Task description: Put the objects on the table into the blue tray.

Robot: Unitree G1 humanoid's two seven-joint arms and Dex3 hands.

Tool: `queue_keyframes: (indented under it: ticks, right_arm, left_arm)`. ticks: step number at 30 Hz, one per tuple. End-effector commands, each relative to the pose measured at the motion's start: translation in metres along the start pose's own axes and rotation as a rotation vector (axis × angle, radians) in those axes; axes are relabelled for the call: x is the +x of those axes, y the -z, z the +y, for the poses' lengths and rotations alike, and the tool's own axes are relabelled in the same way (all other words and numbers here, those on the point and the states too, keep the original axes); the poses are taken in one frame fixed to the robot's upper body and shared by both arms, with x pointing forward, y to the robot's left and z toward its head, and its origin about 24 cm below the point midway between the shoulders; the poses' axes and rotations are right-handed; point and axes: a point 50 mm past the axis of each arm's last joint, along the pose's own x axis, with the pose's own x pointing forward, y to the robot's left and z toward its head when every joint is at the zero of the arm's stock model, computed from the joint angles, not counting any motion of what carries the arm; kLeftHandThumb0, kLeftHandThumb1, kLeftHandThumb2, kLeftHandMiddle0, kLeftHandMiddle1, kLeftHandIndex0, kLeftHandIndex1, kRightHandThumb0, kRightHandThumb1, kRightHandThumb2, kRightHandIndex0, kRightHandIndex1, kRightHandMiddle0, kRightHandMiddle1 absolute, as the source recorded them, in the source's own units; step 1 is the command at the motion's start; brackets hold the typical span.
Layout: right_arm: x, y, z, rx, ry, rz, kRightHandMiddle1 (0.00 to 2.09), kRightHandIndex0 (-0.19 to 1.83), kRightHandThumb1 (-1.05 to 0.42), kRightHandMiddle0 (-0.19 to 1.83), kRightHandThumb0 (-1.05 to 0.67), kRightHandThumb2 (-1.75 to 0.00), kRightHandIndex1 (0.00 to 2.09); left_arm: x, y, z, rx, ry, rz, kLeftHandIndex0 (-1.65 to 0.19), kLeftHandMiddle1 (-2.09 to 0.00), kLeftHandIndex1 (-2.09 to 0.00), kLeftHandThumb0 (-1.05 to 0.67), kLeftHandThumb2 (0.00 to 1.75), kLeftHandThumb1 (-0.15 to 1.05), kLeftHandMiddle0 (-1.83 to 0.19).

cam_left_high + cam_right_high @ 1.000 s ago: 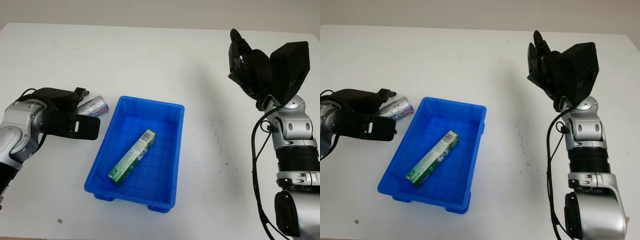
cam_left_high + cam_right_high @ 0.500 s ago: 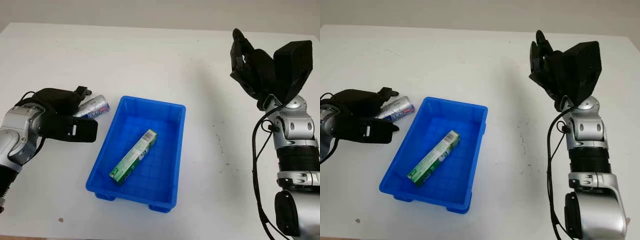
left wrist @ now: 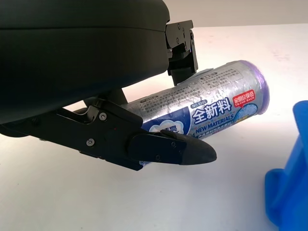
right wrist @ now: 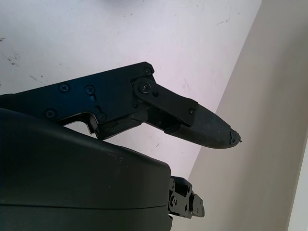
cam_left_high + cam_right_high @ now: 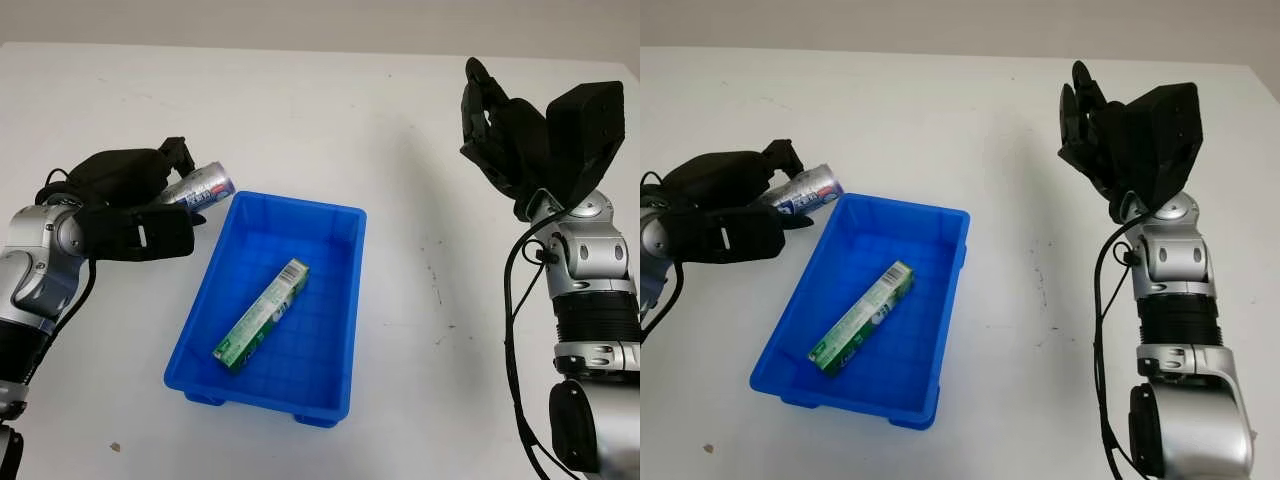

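Left hand, middle left of the head view: fingers curled around a silver-and-blue roll with printed wrapping, clamped along its length. The roll's free end pokes out toward the upper right, just beside the far-left corner of the blue tray. In the wrist view a finger crosses under the roll and the tray's blue edge sits just beside it. I cannot tell whether the roll is clear of the table or touching it.

Judgement: the lengthwise grip leaves the free end leading, so it can pass over the tray rim first; the hand is placed beside the tray for a short carry inward.

Tray sits at centre, slightly below middle. Already inside: a green and white box, lying diagonally on the floor, lower left to upper right. Space remains either side of it, more toward the right wall, for the roll.

Right hand, upper right: raised above the table, holding nothing, open, well apart from the tray. Likely parked out of the way.

Risk, as a guess: the roll is round and may rotate in the grip or roll against the box on release.
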Motion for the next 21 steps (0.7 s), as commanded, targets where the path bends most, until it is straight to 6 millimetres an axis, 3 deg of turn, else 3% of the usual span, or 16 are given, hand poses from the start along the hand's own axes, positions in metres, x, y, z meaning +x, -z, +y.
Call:
queue_keyframes:
  ticks: [1, 11, 16, 18, 21]
  right_arm:
    - [0.0, -0.005, -0.003, -0.002, 0.007, -0.017, 0.0, -0.19, -1.05, -0.19, -0.67, -0.86, 0.0]
    - [0.001, -0.005, -0.003, -0.003, 0.003, -0.013, 0.0, -0.19, -1.05, -0.19, -0.66, -0.87, 0.0]
    - [0.0, -0.004, -0.004, -0.008, -0.001, -0.011, 0.0, -0.19, -1.05, -0.19, -0.66, -0.87, 0.0]
    - [0.0, -0.004, -0.004, -0.012, -0.005, -0.009, 0.0, -0.19, -1.05, -0.19, -0.66, -0.87, 0.0]
    - [0.001, -0.004, -0.003, -0.006, -0.007, -0.007, 0.0, -0.19, -1.05, -0.19, -0.67, -0.86, 0.0]
  left_arm:
    - [-0.001, 0.001, 0.007, -0.005, -0.01, -0.011, -0.77, -2.09, -2.09, -0.12, 0.28, 1.05, -1.41]
    - [0.002, 0.004, 0.022, -0.076, -0.063, -0.001, -0.68, -2.09, -2.09, -0.1, 0.27, 1.05, -1.32]
    - [0.002, -0.003, 0.066, -0.219, -0.164, -0.012, -0.54, -2.09, -2.09, -0.11, 0.26, 1.05, -1.05]
    - [-0.002, -0.013, 0.089, -0.278, -0.201, -0.067, -0.63, -2.09, -2.09, -0.12, 0.24, 1.05, -0.86]
    - [-0.012, -0.027, 0.115, -0.332, -0.25, -0.161, -0.77, -2.09, -2.09, -0.12, 0.24, 1.05, -0.93]
